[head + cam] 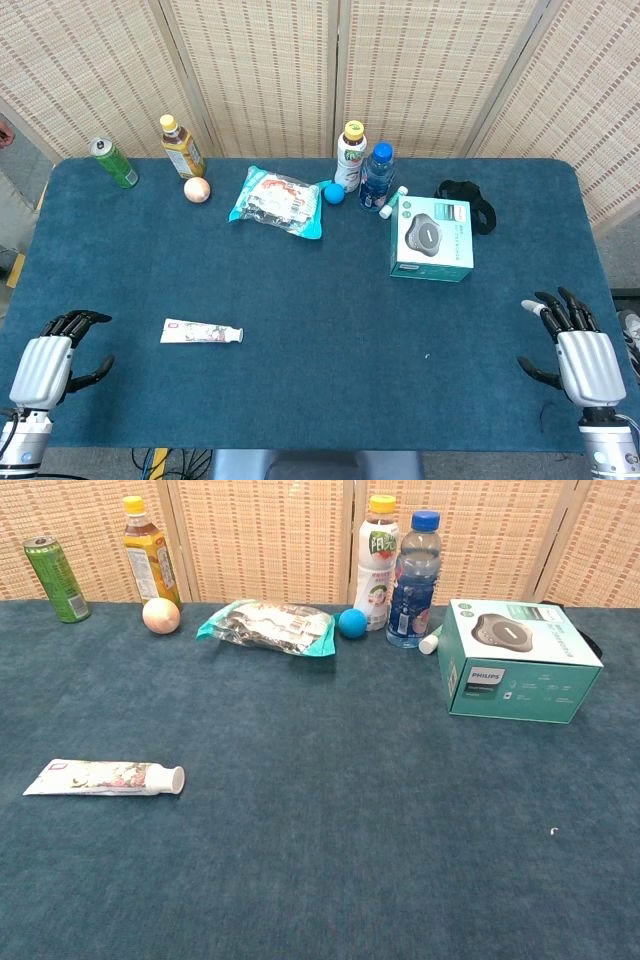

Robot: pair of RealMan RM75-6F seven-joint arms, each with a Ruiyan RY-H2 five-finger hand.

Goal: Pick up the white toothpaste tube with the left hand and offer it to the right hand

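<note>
Dark blue cloth covered the table [300, 330], with woven screens [280, 70] standing behind its far edge. At the lower left corner of the head view the left hand [50, 360] hovered above the near edge, its fingers apart and lightly curled, holding nothing. At the lower right corner the right hand [575, 345] hovered likewise, fingers spread and empty. Neither hand showed in the chest view.

Just right of the left hand, yet apart from it, the white toothpaste tube [202, 332] lay flat on the cloth, its cap pointing toward the frame's right.

Further back, right of centre, sat a teal box [431, 238], with a black strap [470, 203] behind it. Along the upper part of the frame stood a green can [114, 163], a yellow-capped tea bottle [181, 146], a peach-coloured ball [197, 189], a snack packet [278, 199], a small blue ball [333, 193], a white drink bottle [351, 155] and a blue-capped water bottle [376, 178].
</note>
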